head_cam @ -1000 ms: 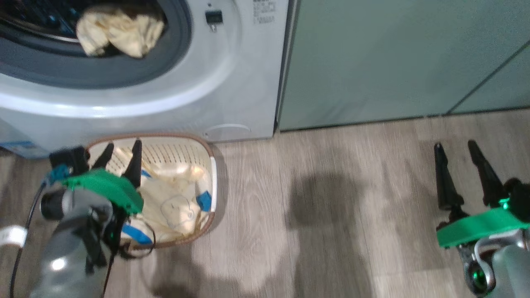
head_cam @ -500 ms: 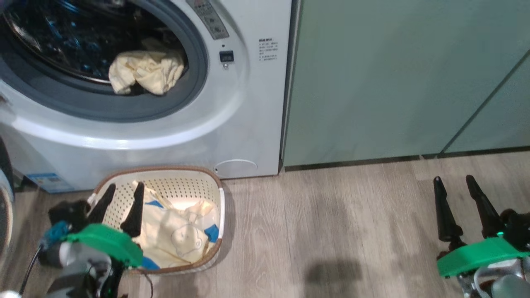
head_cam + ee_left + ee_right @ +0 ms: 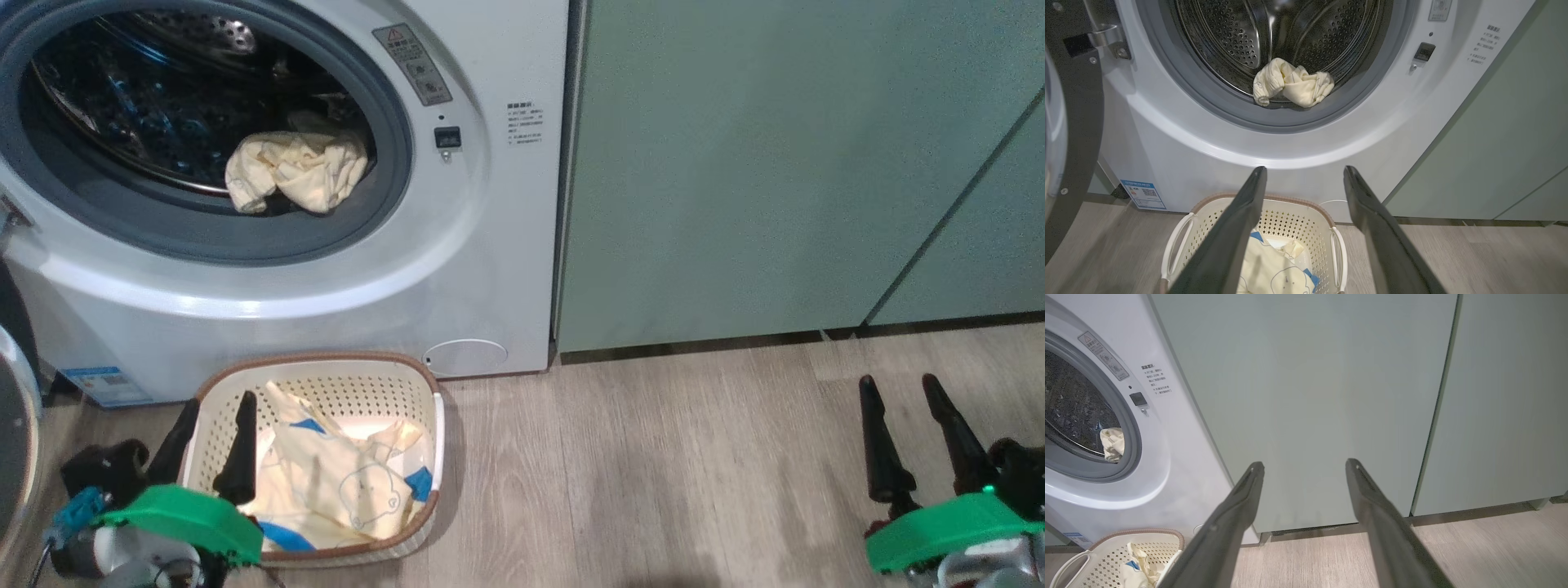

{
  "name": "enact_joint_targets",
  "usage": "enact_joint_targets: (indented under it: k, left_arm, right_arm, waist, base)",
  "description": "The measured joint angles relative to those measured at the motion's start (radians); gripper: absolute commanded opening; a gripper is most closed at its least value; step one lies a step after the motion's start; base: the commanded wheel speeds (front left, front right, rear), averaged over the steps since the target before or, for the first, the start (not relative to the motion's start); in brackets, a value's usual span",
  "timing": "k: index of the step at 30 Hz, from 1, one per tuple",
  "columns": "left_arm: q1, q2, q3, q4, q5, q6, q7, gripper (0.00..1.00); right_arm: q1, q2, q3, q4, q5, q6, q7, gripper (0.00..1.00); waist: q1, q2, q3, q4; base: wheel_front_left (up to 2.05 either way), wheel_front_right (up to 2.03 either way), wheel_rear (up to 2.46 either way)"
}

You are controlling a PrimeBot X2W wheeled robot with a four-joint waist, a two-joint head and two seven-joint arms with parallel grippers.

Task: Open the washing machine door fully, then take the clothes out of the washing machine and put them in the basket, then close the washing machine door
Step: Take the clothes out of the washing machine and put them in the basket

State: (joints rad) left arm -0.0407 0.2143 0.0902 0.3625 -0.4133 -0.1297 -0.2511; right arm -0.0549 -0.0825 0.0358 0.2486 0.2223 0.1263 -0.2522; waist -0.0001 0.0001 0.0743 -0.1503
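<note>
Head view has tilted up, showing more washing machine [image 3: 490, 245].

soft even light, pale glare on the washing machine [image 3: 245, 308] — sharp, wrist views bowed

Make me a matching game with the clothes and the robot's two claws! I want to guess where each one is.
Things:
1. crumpled cream garment
2. bear-print garment
3. left claw
4. right claw

Places:
A. open, over the floor before the green cabinet
B. lying in the basket
C. at the mouth of the washing machine drum
D. open, by the basket's left side

Pairs: 1-C, 2-B, 3-D, 4-A
</note>
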Motion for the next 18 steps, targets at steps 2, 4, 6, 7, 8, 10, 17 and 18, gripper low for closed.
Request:
enact_joint_targets:
  k: [2,4,6,7,8,10,17,18]
  left_arm:
    - [0.009,-0.011,0.010,-0.008,0.008,0.000,0.000,1.00]
    - [0.018,-0.017,0.017,-0.020,0.011,0.000,0.000,1.00]
    - [0.018,-0.021,0.024,-0.022,0.018,0.000,0.000,1.00]
    - [0.018,-0.023,0.029,-0.022,0.019,0.000,0.000,1.00]
    - [0.018,-0.024,0.032,-0.023,0.019,0.000,0.000,1.00]
    - [0.018,-0.024,0.035,-0.023,0.019,0.000,0.000,1.00]
    - [0.020,-0.032,0.035,-0.028,0.024,0.000,0.000,1.00]
    - [0.020,-0.033,0.035,-0.028,0.029,0.000,0.000,1.00]
  right_arm:
    - [0.010,0.000,-0.004,0.000,0.002,0.000,0.000,1.00]
    - [0.013,0.000,-0.006,0.000,0.002,0.000,0.000,1.00]
    - [0.012,0.000,-0.006,0.000,0.002,0.000,0.000,1.00]
    - [0.012,0.000,-0.006,0.000,0.002,0.000,0.000,1.00]
    - [0.012,0.000,-0.006,0.000,0.002,0.000,0.000,1.00]
    - [0.012,0.000,-0.006,0.000,0.002,0.000,0.000,1.00]
    - [0.012,0.000,-0.006,0.000,0.002,0.000,0.000,1.00]
    - [0.012,0.000,-0.006,0.000,0.002,0.000,0.000,1.00]
  waist:
    - [0.0000,0.0000,-0.007,0.002]
    - [0.0000,0.0000,-0.012,0.006]
    - [0.0000,0.0000,-0.017,0.011]
    - [0.0000,0.0000,-0.019,0.013]
    - [0.0000,0.0000,-0.021,0.015]
    - [0.0001,0.0000,-0.024,0.018]
    - [0.0001,0.0000,-0.024,0.027]
    - [0.0001,0.0000,-0.023,0.028]
  base:
    - [0.00,0.00,0.00]
    - [0.00,0.00,0.00]
    - [0.00,0.00,0.00]
    - [0.00,0.00,0.00]
    - [0.00,0.00,0.00]
    - [0.00,0.00,0.00]
    - [0.00,0.00,0.00]
    - [0.00,0.00,0.00]
